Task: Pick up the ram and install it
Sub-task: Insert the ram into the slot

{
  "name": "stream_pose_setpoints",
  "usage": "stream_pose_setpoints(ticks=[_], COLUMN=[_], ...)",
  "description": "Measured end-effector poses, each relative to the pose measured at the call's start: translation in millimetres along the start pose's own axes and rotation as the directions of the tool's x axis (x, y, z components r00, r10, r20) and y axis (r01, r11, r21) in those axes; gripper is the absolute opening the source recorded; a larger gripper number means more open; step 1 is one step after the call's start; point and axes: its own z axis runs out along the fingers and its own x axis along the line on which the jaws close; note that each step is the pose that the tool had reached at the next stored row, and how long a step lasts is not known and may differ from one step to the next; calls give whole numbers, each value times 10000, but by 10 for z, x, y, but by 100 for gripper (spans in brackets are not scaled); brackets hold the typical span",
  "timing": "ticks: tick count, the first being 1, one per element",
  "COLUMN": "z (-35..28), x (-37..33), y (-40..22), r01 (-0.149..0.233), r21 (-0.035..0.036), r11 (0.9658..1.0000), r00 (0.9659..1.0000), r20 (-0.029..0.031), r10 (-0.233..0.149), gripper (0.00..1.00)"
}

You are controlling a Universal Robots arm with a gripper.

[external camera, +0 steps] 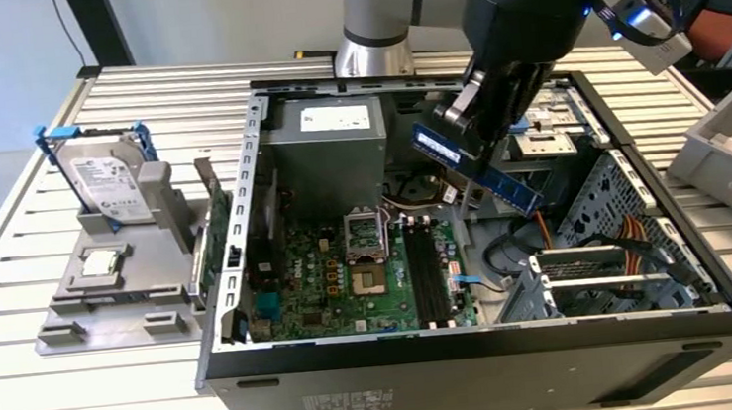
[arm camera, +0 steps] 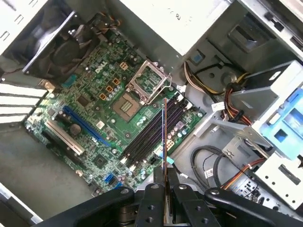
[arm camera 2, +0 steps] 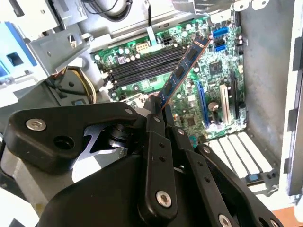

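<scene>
Black metal case [external camera: 487, 373] lies open below me, with a green board [external camera: 345, 276] and long dark slots [external camera: 427, 269] inside. My pincer [external camera: 465, 122] pinches the ram [external camera: 494, 176], tilted in the air above them. I think it must sit straight over one slot first.

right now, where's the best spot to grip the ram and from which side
Pinch the ram across its flat faces near the middle, coming from above. It is a thin stick hanging tilted over the slots, so the broad sides suit the fingers; the gripper holds it that way.
</scene>
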Motion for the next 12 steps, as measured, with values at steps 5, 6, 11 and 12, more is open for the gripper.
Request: stream_pose_setpoints(ticks=[5,6,11,12], z=[2,3,4,5], x=[0,0,0,0], y=[0,0,0,0], r01=[-777,-925,-1693,-1835], r21=[-11,-13,-26,-29], r11=[9970,9957,9856,9830], r00=[9970,9957,9856,9830], r20=[15,19,33,36], r10=[777,925,1693,1835], gripper=[0,0,0,0])
